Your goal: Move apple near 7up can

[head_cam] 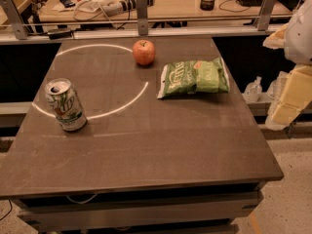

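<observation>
The red-orange apple [144,52] sits on the dark table [161,145] at its far middle. The silver-white and green 7up can [65,105] stands upright near the table's left edge, well apart from the apple and closer to the front. My gripper [288,97] shows as pale, blocky arm parts at the right edge of the view. It is beyond the table's right side, away from both objects, and holds nothing that I can see.
A green crinkled chip bag [194,77] lies flat to the right of the apple. A thin white ring [141,94] is marked on the tabletop. A rail with metal posts [142,13] and a cluttered desk lie behind the table.
</observation>
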Robot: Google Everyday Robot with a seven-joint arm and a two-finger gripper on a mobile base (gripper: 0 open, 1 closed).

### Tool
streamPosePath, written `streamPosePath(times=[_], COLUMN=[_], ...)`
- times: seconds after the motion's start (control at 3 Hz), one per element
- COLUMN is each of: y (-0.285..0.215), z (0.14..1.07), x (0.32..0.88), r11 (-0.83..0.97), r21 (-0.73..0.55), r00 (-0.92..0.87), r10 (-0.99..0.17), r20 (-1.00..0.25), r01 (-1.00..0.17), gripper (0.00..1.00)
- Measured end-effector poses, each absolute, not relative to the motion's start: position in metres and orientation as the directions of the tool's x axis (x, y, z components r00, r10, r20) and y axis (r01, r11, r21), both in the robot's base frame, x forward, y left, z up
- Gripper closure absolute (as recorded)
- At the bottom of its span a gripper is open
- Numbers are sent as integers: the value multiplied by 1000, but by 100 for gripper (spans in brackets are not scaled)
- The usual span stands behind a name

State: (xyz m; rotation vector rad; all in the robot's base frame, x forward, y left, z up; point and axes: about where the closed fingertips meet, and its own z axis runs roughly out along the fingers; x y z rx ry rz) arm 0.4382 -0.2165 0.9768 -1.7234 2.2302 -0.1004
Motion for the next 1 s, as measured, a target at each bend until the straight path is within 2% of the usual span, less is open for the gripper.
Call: streamPosePath(times=[0.33, 0.67, 1.0], y=[-216, -216, -215], z=[977, 979, 980], x=[438, 458, 492], r11=[270, 357, 526], r21=[-248, -264, -219], r00=[-221, -266, -340], r10=[-953, -908, -760], r20=[-207, -325, -553], r01=[-930, -896, -822], gripper=[0, 0, 0])
